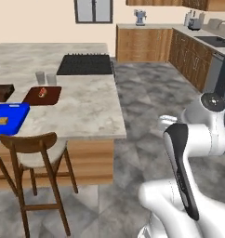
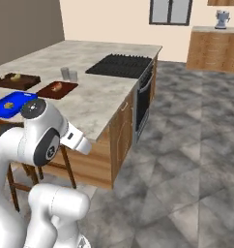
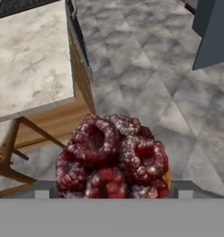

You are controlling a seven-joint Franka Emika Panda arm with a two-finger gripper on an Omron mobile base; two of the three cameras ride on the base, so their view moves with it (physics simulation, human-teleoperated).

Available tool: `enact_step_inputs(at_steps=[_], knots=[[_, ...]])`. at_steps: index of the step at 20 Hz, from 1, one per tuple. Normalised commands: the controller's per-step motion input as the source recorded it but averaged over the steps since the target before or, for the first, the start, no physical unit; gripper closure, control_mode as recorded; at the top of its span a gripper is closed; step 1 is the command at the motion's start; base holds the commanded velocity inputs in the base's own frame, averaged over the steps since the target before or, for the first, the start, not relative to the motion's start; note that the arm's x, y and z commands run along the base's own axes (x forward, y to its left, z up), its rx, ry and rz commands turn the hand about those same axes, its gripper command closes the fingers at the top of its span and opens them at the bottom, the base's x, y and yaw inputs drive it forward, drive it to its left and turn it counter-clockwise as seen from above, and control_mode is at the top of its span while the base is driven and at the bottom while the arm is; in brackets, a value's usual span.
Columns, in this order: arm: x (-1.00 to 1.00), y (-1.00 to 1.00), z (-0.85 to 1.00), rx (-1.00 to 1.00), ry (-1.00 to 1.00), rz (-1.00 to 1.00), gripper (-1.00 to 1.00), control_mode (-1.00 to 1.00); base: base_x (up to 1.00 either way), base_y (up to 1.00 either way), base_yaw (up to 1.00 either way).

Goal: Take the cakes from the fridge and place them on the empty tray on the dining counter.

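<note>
End effector: its tips [image 3: 112, 189] stand wide, one either side of the dark red raspberry-topped cake [image 3: 113, 159], which sits between them and hides most of each tip; I judge it gripped, carried above the grey floor [image 3: 146, 78].
Held cake: round and lumpy, berry top facing the hand camera; no clear long axis, so its heading matters little. A sliver of orange shows at its lower right edge.
Other cake: the tan square block [image 1: 2, 121] already lies flat on the blue tray [image 1: 14, 115], near the tray's middle.
Tray: on the near left part of the marble table [image 1: 86, 104], just beside the reddish-brown board [image 1: 43, 95] and the dark wooden tray [image 1: 2, 92]; its long side runs roughly away from the table's near edge.
Position: in the hand view the table corner [image 3: 35, 60] is well off to one side, so the cake is not yet over the table.
Risk, drop: the wide hold on a soft, bumpy cake could slip during a swing.
Risk, collision: the wooden stool [image 1: 33, 153] stands in front of the tray and could catch the arm.
Risk, placement: releasing on the board, or on top of the tan block.
</note>
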Motion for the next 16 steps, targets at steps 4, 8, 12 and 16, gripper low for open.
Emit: enact_step_inputs(at_steps=[4, 8, 12, 16], knots=[[0.00, 0.00, 0.00, 0.00, 0.00, 0.00, 1.00, 1.00, -0.08, 1.00, 0.03], [0.00, 0.00, 0.00, 0.00, 0.00, 0.00, 1.00, 1.00, -0.01, 1.00, 0.00], [0.00, 0.00, 0.00, 0.00, 0.00, 0.00, 1.00, 1.00, 0.00, 1.00, 0.01], [0.00, 0.00, 0.00, 0.00, 0.00, 0.00, 1.00, 1.00, 0.00, 1.00, 0.00]])
